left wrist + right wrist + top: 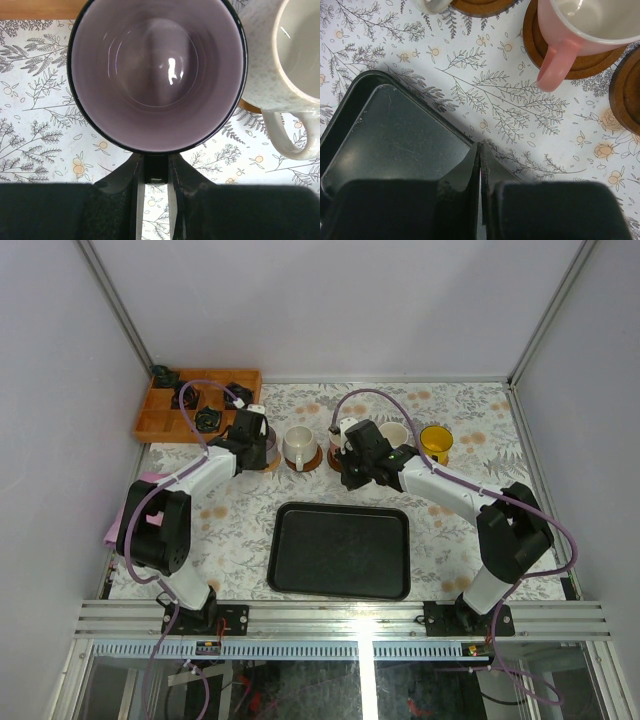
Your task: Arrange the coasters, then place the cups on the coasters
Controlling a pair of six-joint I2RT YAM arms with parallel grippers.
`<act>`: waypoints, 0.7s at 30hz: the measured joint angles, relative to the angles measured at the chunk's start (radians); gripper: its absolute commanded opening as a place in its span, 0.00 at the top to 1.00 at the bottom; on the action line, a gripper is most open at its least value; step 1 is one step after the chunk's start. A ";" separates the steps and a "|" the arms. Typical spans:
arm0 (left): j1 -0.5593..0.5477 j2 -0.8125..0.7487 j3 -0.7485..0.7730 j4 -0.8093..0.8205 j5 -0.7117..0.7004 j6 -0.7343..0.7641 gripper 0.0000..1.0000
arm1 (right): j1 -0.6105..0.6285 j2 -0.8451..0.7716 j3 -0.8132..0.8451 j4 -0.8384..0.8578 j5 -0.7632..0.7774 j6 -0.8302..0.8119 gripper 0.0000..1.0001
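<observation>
My left gripper [262, 443] is shut on the dark handle of the mauve cup [157, 70], which stands upright at the left end of the row; a brown coaster edge [268, 466] shows beneath it. Right of it, a cream cup [295, 55] sits on a coaster [305, 460]. The pink cup with a pink handle [585, 25] rests on its coaster [570, 65]. A pale cup [393, 433] and the yellow cup [435, 443] follow to the right. My right gripper [480, 146] is shut and empty, hovering near the middle of the tray's far edge, in front of the pink-handled cup.
A black tray [340, 550] lies in the middle near the arms. An orange wooden box [195, 405] with small black objects sits at the back left. A pink cloth [125, 510] lies at the table's left edge. A bare coaster [627, 97] shows at the right.
</observation>
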 measured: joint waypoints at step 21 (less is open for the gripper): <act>0.003 0.002 0.009 -0.001 0.015 0.005 1.00 | 0.000 0.000 0.000 0.000 0.000 0.000 1.00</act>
